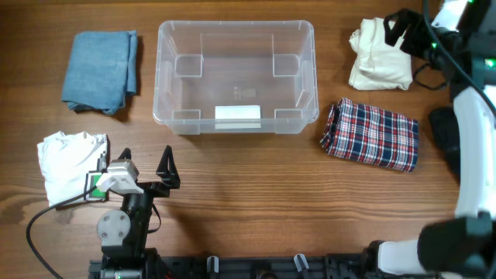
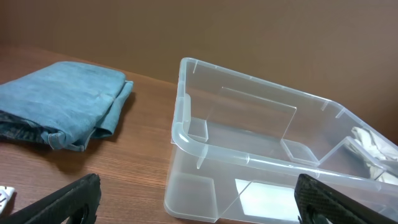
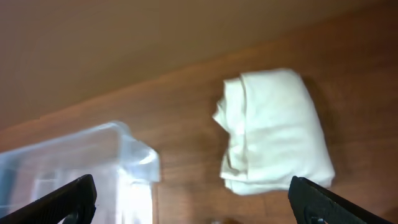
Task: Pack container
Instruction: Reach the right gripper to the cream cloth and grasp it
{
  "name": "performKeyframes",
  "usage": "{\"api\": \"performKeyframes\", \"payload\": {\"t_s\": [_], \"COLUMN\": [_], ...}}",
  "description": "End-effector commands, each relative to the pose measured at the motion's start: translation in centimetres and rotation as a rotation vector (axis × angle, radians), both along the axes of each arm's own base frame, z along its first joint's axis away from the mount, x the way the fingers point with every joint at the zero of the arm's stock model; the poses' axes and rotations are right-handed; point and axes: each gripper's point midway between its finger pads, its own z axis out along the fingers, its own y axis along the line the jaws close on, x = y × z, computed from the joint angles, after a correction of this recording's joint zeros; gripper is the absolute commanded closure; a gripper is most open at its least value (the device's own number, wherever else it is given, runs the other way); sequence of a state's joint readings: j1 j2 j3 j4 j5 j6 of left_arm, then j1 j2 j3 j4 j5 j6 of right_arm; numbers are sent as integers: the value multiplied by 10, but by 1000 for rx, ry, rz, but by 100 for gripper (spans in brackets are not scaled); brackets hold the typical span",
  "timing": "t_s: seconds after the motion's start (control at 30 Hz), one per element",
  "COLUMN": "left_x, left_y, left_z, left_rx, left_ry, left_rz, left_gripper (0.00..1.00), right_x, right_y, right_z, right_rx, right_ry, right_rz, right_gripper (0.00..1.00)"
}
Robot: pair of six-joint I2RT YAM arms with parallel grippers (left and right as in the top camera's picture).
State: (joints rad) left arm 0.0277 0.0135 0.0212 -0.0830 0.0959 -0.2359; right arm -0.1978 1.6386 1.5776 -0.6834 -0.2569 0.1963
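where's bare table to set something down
Widest bare wood: in front of the clear plastic bin, between the left hand and the red plaid folded cloth. A narrow strip runs between bin and blue folded cloth. Crowded at right: plaid cloth, cream folded cloth, right hand.

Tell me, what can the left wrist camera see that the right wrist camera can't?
Only the left wrist view shows the folded blue cloth and the white label on the container. Only the right wrist view shows the whole cream cloth. In the left wrist view just a pale scrap shows through the container's far end, maybe the same cloth. Both show the clear container and the wooden table. Each also shows its own gripper open, the left gripper and the right gripper.
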Motion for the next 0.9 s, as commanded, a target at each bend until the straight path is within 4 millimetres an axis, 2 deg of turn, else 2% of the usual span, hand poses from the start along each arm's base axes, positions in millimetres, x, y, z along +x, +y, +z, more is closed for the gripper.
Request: {"api": "performKeyframes", "payload": {"t_s": [0.0,0.17,0.23,0.37,0.53,0.77,0.87], "left_x": [0,0,0,0,0,0,0], "left_y": [1,1,1,1,1,1,1], "left_z": [-2,-2,-2,-2,-2,-2,-2], "left_rx": [19,20,20,20,19,19,20], "left_ry": [-3,-3,-3,-3,-3,-3,-3], "left_rz": [4,4,4,4,4,4,4], "left_gripper": [0,0,0,0,0,0,0], "right_x": [14,21,26,39,46,53,60], "right_y": [-23,-48,-55,-69,-95,-100,-97], "right_z": [-58,-127,-144,-149,-164,-201,-210], "right_rx": [41,169,218,224,207,176,190], "right_ry": [125,248,254,175,142,156,133], "right_rz": [-38,-88,-80,-13,-39,2,30], "right_gripper": [0,0,0,0,0,0,0]}}
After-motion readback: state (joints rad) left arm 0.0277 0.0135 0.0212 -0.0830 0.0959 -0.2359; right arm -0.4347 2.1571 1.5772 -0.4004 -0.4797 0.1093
